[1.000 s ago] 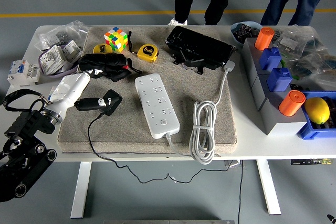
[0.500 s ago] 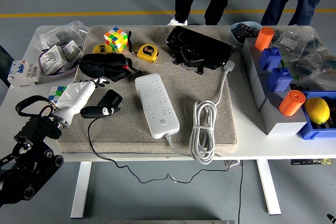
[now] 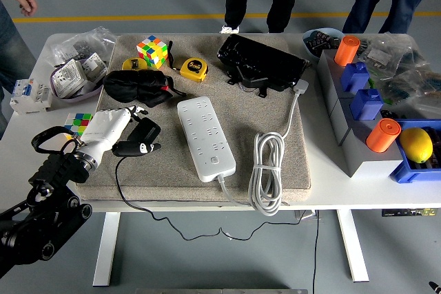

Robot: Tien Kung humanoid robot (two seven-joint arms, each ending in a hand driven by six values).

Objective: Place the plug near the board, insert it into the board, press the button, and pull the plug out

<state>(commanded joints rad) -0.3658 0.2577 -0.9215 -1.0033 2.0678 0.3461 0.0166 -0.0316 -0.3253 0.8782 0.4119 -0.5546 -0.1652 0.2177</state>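
Left hand [image 3: 118, 131] at eight o'clock on grey felt mat [image 3: 207, 111], fingers still open beside black plug [image 3: 141, 135] (cord trailing off the table edge). White slotted power strip [image 3: 205, 137] just beside, at three o'clock; Rubik's cube [image 3: 152, 51] at twelve.

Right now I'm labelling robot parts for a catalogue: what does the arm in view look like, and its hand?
Only the left arm shows, entering from the lower left. It is black, built of chunky jointed segments with round fittings, and a black cable loops out near the wrist. The left hand is white or light grey with a smooth shell and five fingers, the tips darker. The right arm is out of view.
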